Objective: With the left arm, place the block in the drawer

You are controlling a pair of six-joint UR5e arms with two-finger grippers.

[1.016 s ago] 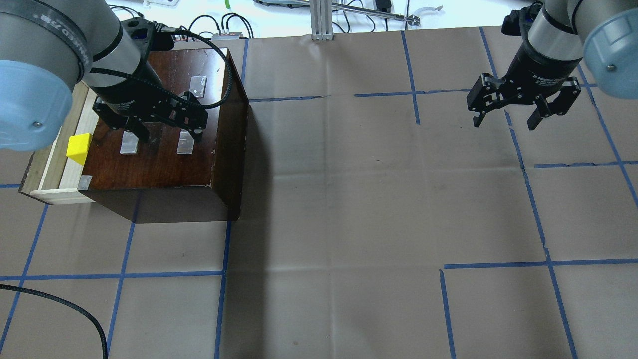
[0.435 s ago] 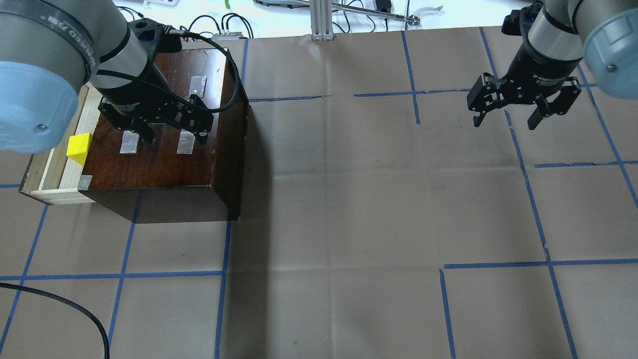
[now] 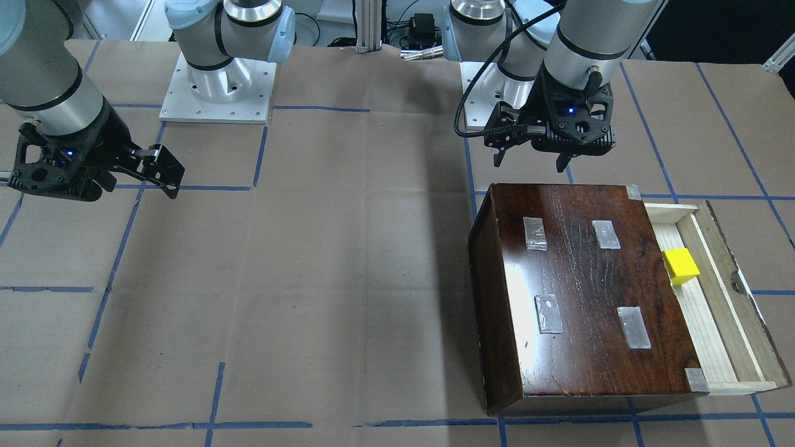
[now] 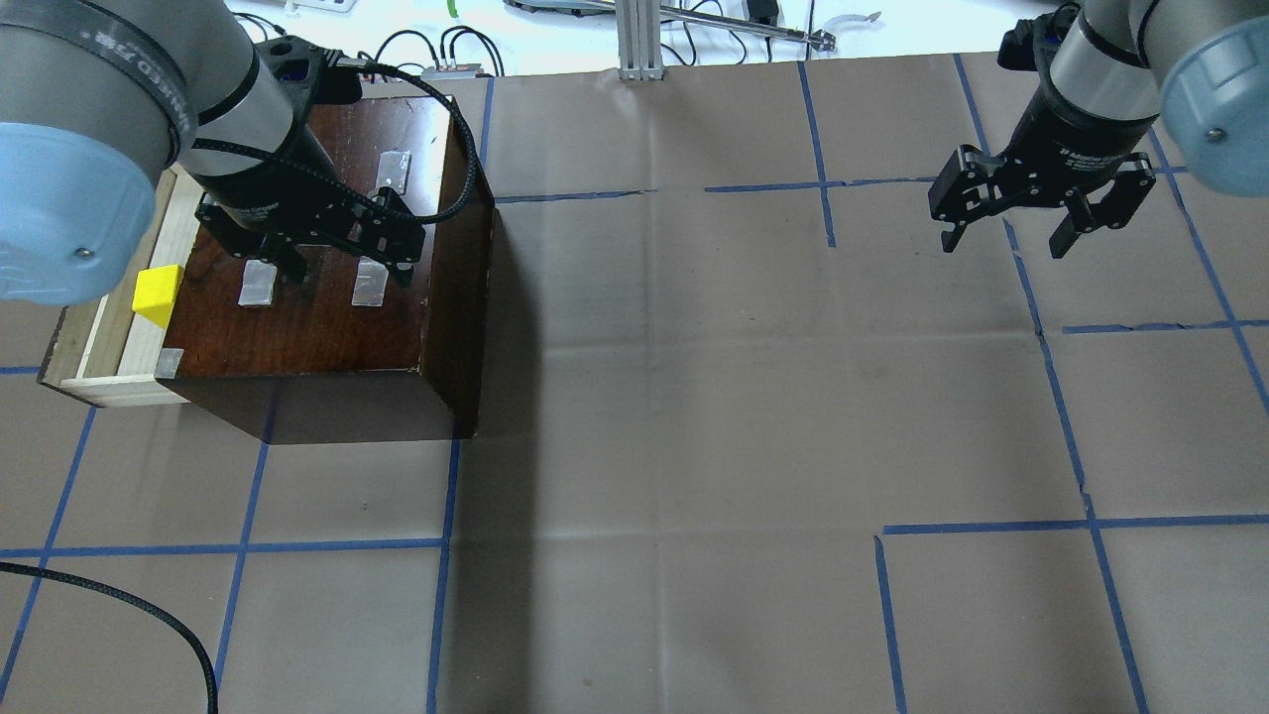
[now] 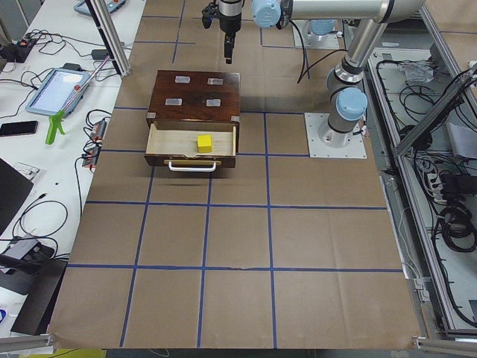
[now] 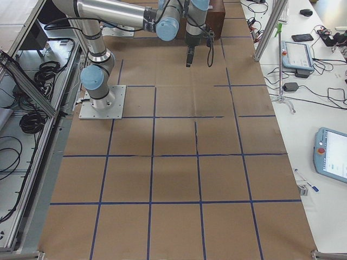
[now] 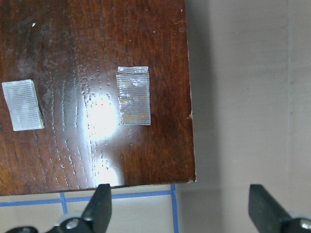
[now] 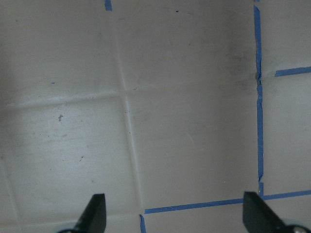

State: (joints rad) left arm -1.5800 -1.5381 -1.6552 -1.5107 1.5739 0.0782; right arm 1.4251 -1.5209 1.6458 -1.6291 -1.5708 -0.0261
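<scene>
On table, items by descending size.

1. Brown paper-covered table (image 4: 694,397) with blue tape grid. No change.

2. Left silver-grey robot arm (image 3: 584,43) with looping black braided cable (image 4: 436,149). Over the last second it has drifted a little across the box top, away from the drawer side. It has hardly moved in the last fraction of that second.

3. Right silver-grey robot arm (image 4: 1100,89). Hangs over bare paper, well apart from the box. No change.

4. Glossy dark-brown wooden box (image 3: 584,292) with four clear tape patches (image 3: 536,234) on its lid. Unmoved.

5. Shallow pale bare-wood drawer (image 3: 723,310) with half-round notch. Pulled out as far as it was a second ago.

6. Left black two-finger gripper (image 3: 529,160). Fingers spread wide with nothing between them. Hovers above the lid's robot-side edge, clear of the drawer.

7. Right black two-finger gripper (image 4: 1004,243). Fingers spread, empty, idle.

8. Small bright yellow cube block (image 3: 681,266). Rests on the drawer floor near the box's front face, where it lay a second ago. Whether it touches that face cannot be told.

Assessment: the cube is released and settled, and the left gripper is hovering still, so the placement looks complete. Only the arm's withdrawal appears to remain.
</scene>
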